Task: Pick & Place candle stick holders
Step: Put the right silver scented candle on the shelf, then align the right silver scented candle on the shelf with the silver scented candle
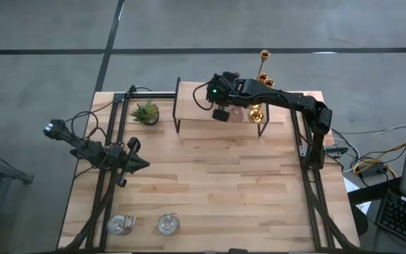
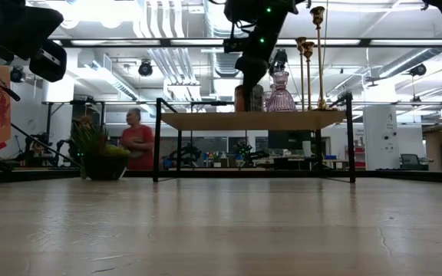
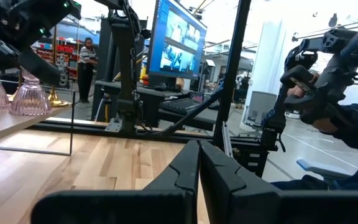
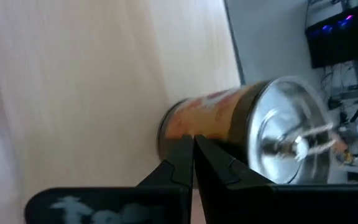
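The raised shelf (image 1: 196, 106) at the far side of the counter (image 1: 210, 183) carries three gold holders (image 1: 263, 70) at its right end and pink glass holders (image 2: 280, 93) beside them, all upright, long axes vertical. Two silvery glass cups (image 1: 120, 225) stand at the near left edge, not yet moved. The right pincer (image 1: 220, 113) hovers over the shelf, closed and empty. The left pincer (image 1: 141, 164) waits at the left, closed, empty.
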`<move>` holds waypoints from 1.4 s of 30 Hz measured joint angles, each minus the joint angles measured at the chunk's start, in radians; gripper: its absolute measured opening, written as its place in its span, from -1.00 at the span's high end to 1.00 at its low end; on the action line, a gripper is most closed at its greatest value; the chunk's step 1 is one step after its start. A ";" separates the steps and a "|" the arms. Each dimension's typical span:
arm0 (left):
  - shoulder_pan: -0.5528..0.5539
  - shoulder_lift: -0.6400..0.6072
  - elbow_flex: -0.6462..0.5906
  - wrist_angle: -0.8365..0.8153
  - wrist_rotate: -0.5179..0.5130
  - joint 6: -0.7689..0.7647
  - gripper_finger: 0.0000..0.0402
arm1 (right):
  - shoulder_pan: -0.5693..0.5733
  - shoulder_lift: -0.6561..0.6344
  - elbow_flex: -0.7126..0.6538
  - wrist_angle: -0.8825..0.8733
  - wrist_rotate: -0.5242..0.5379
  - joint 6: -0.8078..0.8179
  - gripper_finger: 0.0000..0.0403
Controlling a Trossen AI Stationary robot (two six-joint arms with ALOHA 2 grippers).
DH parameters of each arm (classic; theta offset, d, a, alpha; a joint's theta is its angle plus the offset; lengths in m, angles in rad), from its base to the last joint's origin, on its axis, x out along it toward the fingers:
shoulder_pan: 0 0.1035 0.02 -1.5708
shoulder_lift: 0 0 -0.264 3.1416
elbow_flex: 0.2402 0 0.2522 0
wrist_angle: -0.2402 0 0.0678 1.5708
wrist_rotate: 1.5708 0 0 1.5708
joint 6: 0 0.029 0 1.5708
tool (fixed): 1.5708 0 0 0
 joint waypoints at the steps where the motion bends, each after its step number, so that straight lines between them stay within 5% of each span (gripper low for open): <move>1: 0.000 0.000 0.000 0.000 0.000 0.000 0.92 | 0.002 0.000 0.000 -0.014 -0.004 0.013 0.96; 7: 0.000 0.000 0.000 0.000 0.000 0.000 0.92 | 0.002 -0.002 -0.007 -0.077 -0.054 0.055 0.96; 15: 0.000 0.000 0.000 0.000 0.000 0.000 0.92 | 0.002 -0.002 -0.016 -0.048 0.051 0.036 0.96; 34: 0.000 0.000 0.000 0.000 0.000 0.000 0.92 | -0.004 -0.002 -0.045 0.069 0.103 -0.049 0.96; 42: 0.000 0.000 0.000 0.000 0.000 0.000 0.92 | 0.028 -0.009 -0.048 0.071 0.035 -0.046 0.96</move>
